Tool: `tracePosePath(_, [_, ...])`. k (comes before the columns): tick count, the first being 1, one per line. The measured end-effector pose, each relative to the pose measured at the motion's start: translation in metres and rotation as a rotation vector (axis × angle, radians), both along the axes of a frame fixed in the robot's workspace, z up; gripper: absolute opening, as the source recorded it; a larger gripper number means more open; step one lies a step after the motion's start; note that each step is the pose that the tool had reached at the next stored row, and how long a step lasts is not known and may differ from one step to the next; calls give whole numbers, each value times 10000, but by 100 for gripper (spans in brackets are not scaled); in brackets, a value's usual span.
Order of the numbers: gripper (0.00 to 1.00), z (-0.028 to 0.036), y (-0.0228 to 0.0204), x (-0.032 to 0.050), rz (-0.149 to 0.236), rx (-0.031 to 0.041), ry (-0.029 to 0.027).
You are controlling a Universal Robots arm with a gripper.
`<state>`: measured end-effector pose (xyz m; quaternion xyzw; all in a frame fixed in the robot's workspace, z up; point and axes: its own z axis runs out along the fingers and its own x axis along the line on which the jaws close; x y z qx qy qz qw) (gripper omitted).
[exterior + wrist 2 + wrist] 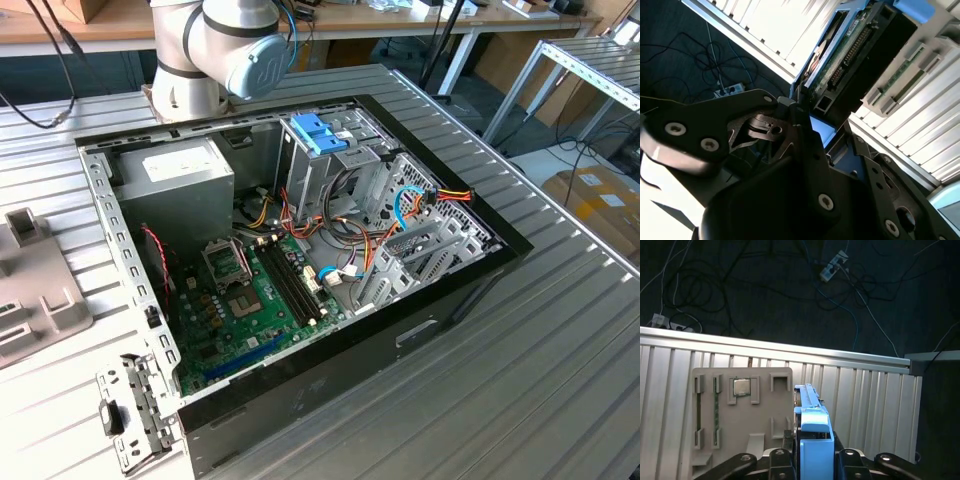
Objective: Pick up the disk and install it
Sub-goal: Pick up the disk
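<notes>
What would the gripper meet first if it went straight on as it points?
The ribbed table or the grey parts tray on it: the blue-railed disk is already held between the fingers.

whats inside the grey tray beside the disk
A square chip sits in one pocket and a green memory stick sits in a slot of the grey tray. The gripper covers one edge, so contents there are hidden.

Surface [520,380]: ribbed bare metal, silvery, dull shine. Computer case [400,345]: outer wall black, smooth, a bit glossy; inner frame bare grey metal. Power supply [185,185]: grey metal box, matt. Disk [810,415]: bright blue plastic rails, smooth; green circuit board side in second wrist view. Pincer [812,462]: black, matt, shiny screw heads. Grey tray [765,415]: matt plastic.
</notes>
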<state>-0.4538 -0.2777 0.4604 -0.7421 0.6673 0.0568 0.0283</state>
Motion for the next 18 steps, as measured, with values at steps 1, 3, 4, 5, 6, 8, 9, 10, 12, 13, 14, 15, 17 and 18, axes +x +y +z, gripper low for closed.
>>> tracePosePath(1, [37,12,0,0,0,2,1])
tracePosePath(3, [37,33,0,0,0,6,1])
tracePosePath(4, [37,44,0,0,0,6,1])
tracePosePath(5, [37,60,0,0,0,6,1])
tracePosePath(6, [37,67,0,0,0,6,1])
tracePosePath(8, [37,96,0,0,0,6,1])
tracePosePath(9, [37,127,0,0,0,6,1])
tracePosePath(10, [37,139,0,0,0,7,0])
tracePosePath(12, [37,166,0,0,0,7,0])
tracePosePath(13, [37,179,0,0,0,6,2])
tracePosePath(14, [37,202,0,0,0,7,0])
tracePosePath(15, [37,216,0,0,1,6,1])
tracePosePath(17, [37,236,0,0,1,7,1])
tracePosePath(18, [37,256,0,0,0,6,0])
